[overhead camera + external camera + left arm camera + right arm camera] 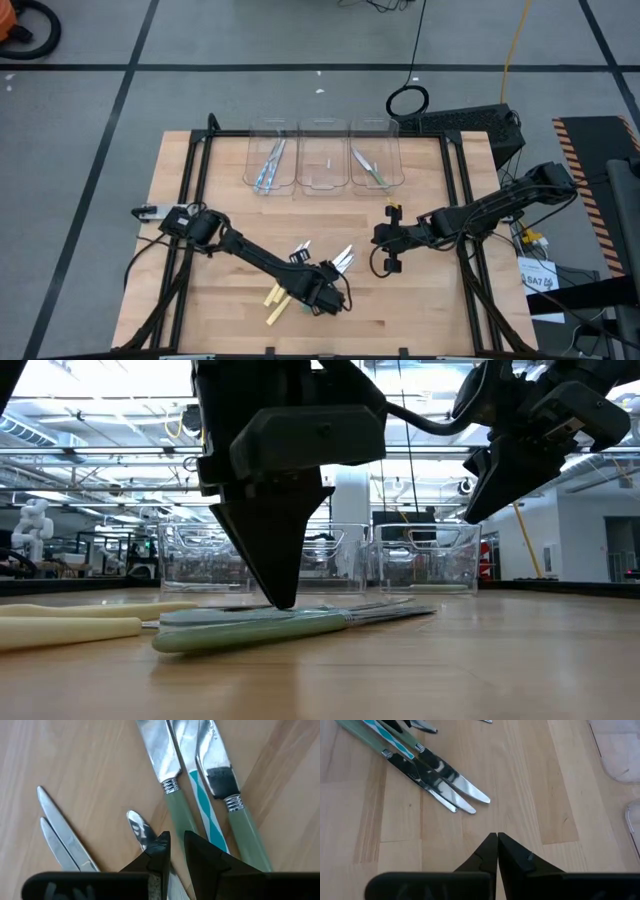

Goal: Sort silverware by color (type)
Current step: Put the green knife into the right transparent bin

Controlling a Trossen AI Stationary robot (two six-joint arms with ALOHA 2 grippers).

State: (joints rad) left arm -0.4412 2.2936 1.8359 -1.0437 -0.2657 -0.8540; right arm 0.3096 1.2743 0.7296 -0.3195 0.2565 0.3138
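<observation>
Wooden table with a black frame, seen from above, standing on a grey floor marked with dark lines; both arms reach inward over it.

Near edge: the left arm runs diagonally from the table's left side toward the front centre, its left gripper lowered over a loose cluster of silverware. In the low view the dark wedge of that gripper comes down to just above a green-handled knife lying flat on the wood. The left wrist view shows its jaws parted by a narrow gap, nothing held between them — a knife's rounded tip lies just ahead of the fingertips, with two green-handled knives and a blue-and-white striped handle beside it. Three pale yellow handles lie at the cluster's near-left side.

Middle: the right arm extends from the table's right side, its right gripper raised above bare wood, apart from the cluster — jaws closed together and empty, as the right wrist view confirms.

Far edge: three clear plastic bins in a row. The left bin holds blue-handled pieces; the right bin holds a green-handled piece. What lies in the middle bin cannot be told.
</observation>
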